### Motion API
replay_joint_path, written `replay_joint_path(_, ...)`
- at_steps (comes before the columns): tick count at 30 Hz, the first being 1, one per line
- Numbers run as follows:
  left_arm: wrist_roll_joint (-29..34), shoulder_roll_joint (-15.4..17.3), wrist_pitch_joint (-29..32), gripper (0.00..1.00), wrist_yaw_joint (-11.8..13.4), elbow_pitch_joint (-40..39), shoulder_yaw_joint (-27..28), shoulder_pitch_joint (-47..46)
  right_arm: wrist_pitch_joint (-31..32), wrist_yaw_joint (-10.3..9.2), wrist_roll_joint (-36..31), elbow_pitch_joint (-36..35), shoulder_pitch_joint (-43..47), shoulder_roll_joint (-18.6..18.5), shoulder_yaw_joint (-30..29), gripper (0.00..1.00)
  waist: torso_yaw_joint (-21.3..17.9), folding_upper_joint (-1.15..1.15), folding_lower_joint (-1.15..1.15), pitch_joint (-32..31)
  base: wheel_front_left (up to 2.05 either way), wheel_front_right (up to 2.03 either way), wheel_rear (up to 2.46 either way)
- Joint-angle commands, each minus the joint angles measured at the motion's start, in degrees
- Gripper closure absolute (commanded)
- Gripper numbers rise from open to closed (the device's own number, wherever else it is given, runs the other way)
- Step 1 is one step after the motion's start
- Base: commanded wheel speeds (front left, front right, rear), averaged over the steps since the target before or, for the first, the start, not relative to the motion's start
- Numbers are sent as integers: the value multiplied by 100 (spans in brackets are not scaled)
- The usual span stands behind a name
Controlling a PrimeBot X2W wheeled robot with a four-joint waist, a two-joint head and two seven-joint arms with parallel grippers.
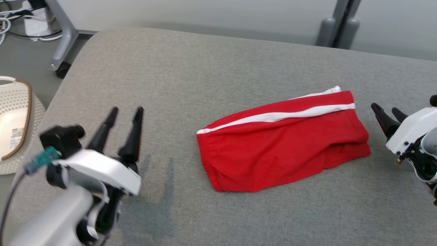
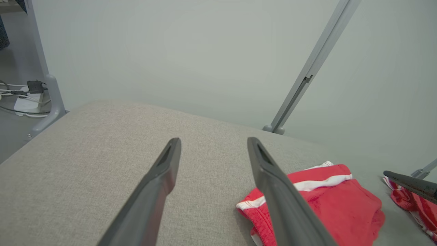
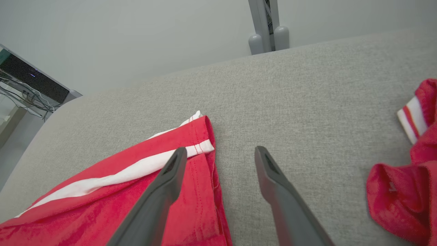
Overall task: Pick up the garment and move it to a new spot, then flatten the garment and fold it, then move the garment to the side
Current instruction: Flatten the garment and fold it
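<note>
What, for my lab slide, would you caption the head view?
Red shorts with a white stripe lie on the grey cushion between the open left claw and open right claw.

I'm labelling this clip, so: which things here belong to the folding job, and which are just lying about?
Job: red shorts, folded on the grey table; left gripper and right gripper, both open beside them.
Lying about: second red garment off to the right, pale basket, floor cables.

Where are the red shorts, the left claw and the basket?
red shorts point(image 1: 283, 150), head view, middle of the cloth.
left claw point(image 1: 127, 110), head view, between its fingertips.
basket point(image 1: 30, 102), head view, brown rim.
</note>
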Motion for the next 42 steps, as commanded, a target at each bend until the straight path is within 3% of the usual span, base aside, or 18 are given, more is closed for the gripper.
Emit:
replay_joint_path(1, 245, -171, -21, 0, -16, -125, 149, 367, 135, 13, 78, 215, 99, 29, 6, 0, 206, 0, 0, 28, 0, 0, 0)
replay_joint_path(13, 1485, -968, -24, 0, -200, -257, 787, 1168, 974, 13, 564, 1063, 183, 172, -110, 0, 669, 0, 0, 62, 0, 0, 0)
replay_joint_path(22, 2249, -1467, -24, 0, -430, -57, 1385, 1643, 1343, 13, 884, 876, 299, 412, -185, 0, 828, 0, 0, 59, 0, 0, 0)
replay_joint_path(23, 2303, -1508, -24, 0, -456, -35, 1416, 1669, 1335, 13, 885, 870, 288, 416, -184, 14, 841, 0, 0, 52, 0, 0, 0)
replay_joint_path(24, 2350, -1550, -24, 0, -493, -5, 1443, 1686, 1319, 13, 875, 875, 273, 415, -179, 55, 852, 0, 0, 43, 0, 0, 0)
replay_joint_path(26, 2435, -1626, -25, 0, -551, 51, 1465, 1699, 1233, 13, 856, 871, 234, 419, -199, 100, 872, 0, 0, 18, 0, 0, 0)
replay_joint_path(33, 2608, -1747, -25, 0, -693, 238, 1544, 1818, 907, 13, 959, 786, 339, 348, -353, 100, 773, 0, 0, -150, 0, 0, 0)
replay_joint_path(42, 2665, -1735, -20, 0, -758, 373, 1495, 1950, 492, 13, 1034, 390, 818, 119, -456, 100, 304, 0, 0, -463, 0, 0, 0)
